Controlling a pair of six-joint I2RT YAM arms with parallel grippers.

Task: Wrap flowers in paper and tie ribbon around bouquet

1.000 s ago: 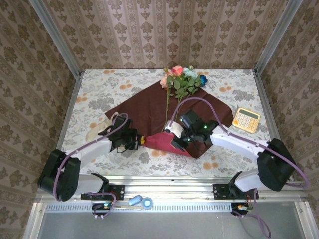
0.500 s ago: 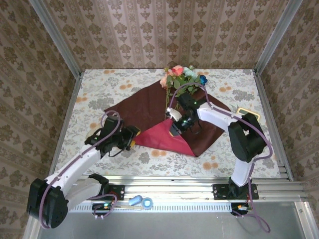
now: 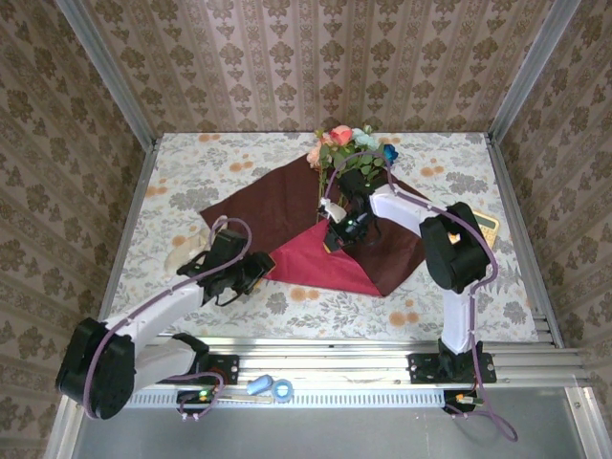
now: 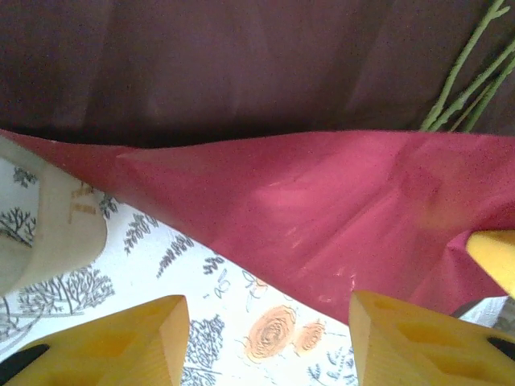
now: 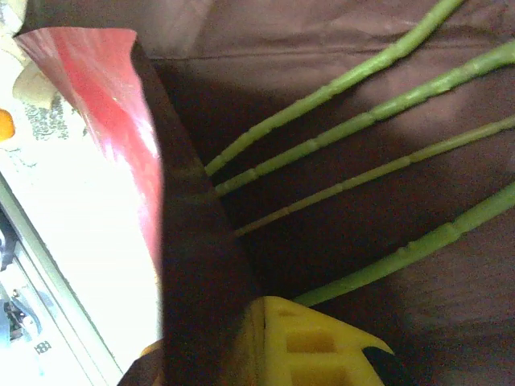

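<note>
Left gripper (image 3: 258, 270): released. My two yellow fingers (image 4: 121, 342) stand apart and low, with bare tablecloth (image 4: 201, 265) between them. I grasp nothing.
Left gripper position: near the front of the table (image 3: 191, 163), left of centre. I am just beside the left tip of the flap (image 3: 320, 266). In the wrist view, the flap edge lies just past my fingertips and does not touch them.
Right gripper (image 3: 337, 236): clenched on the paper (image 3: 273, 201). In the wrist view, the folded edge runs down against my yellow finger (image 5: 314, 342).
Right gripper position: over the middle of the sheet, at the far corner of the flap, just beside the stems (image 5: 346, 133).
Paper: spread on the table as a diamond, dark side up. The near corner is turned over toward the centre and shows its bright red face as a triangle.
Flowers (image 3: 349, 148): at the far corner of the paper. The blooms reach past the sheet toward the far wall. The stems run back along the dark side toward my arms and lie bare where my right wrist view shows them.
Ribbon (image 3: 186, 251): loose heap on the tablecloth, off the paper, left of my left gripper. In the left wrist view, a cream band (image 4: 60, 217) lies just beside the flap's left tip.
Wrap state: one corner folded; ribbon not yet tied.
</note>
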